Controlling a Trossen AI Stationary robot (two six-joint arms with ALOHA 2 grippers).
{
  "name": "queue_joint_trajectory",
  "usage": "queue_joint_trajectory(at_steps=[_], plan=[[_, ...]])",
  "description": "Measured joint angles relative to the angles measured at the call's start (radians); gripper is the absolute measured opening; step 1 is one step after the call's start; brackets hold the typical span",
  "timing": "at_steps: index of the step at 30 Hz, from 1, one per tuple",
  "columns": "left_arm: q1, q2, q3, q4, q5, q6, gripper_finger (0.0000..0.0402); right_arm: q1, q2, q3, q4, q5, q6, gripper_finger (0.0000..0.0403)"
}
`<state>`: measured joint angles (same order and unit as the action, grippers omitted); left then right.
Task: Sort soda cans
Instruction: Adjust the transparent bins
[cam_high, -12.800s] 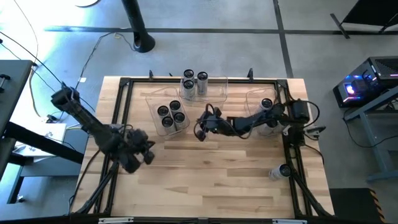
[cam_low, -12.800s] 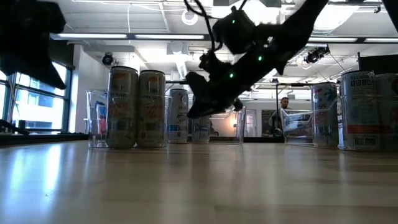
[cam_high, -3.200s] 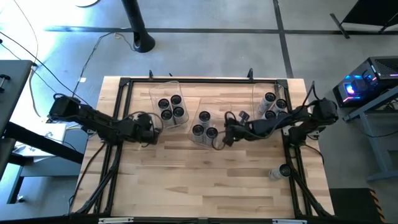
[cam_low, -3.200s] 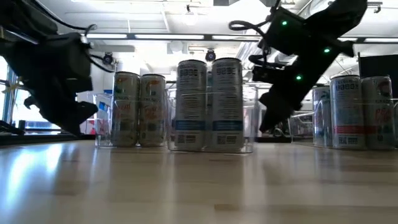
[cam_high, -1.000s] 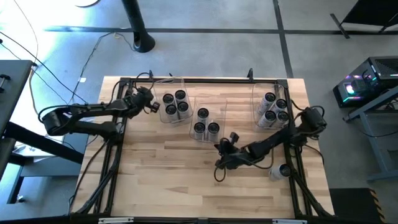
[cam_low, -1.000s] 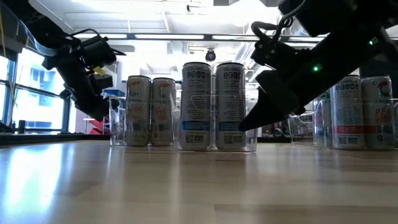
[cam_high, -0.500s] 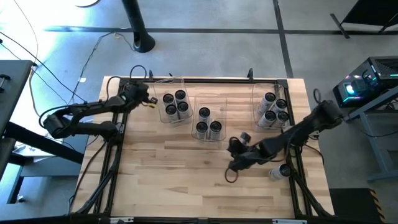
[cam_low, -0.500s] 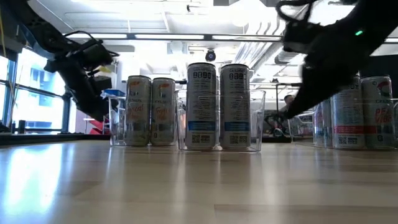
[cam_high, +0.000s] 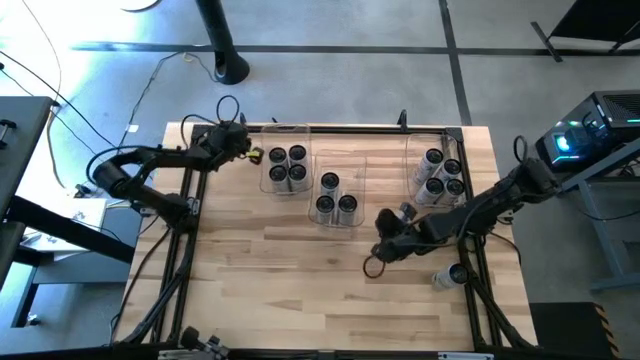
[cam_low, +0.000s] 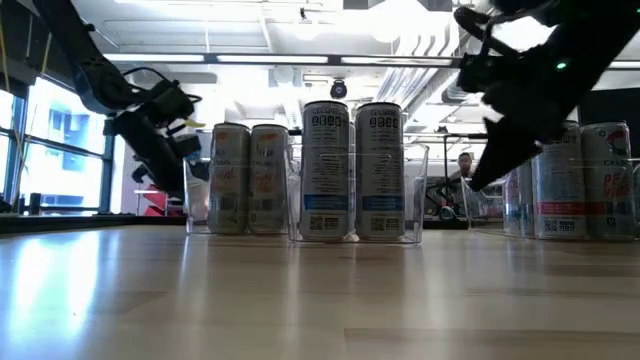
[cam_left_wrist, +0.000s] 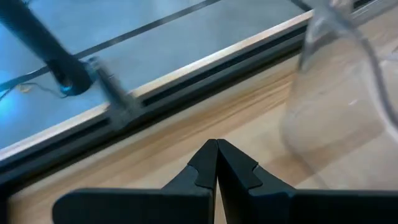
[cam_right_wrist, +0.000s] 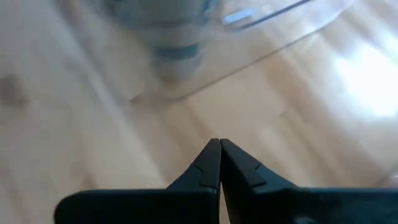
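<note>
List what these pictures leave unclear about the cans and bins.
- Can labels: in the high view the dark tops and parts of the pale sides of the soda cans show; too small to read.
- Lone can by the table's right edge: partly hidden by the frame rail.
- Right bin: in the low view the right arm covers part of it.
- Left wrist view: the bin is blurred and cut off by the edge.

A pale butcher-block wooden tabletop (cam_high: 300, 265) edged by a black metal frame (cam_high: 190, 230) stands on a grey concrete floor (cam_high: 330, 60) crossed by dark seams. Beyond the tabletop's far edge a black round-footed pole (cam_high: 222, 45) rises. To its right sits a blue-lit computer case (cam_high: 590, 130). Behind it, long ceiling strip lights (cam_low: 260, 58) and tall windows (cam_low: 55, 150) brighten the room.
</note>
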<state>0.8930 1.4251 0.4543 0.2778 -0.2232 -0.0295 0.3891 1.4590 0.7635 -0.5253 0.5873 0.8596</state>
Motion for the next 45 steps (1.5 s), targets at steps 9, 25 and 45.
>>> queue_joint_trajectory(at_steps=[9,25,45], plan=[[-0.005,-0.021,0.05,-0.077,-0.028,0.04,0.0,-0.241,0.018,0.0,0.063,0.055,-0.078,0.0],[-0.295,-0.434,0.048,-0.558,-0.079,-0.065,0.0,-0.525,0.156,0.0,0.52,-0.115,-0.487,0.0],[-0.628,-0.449,0.048,-0.709,-0.342,-0.336,0.0,-0.697,0.257,0.002,0.777,-0.322,-0.798,0.0]])
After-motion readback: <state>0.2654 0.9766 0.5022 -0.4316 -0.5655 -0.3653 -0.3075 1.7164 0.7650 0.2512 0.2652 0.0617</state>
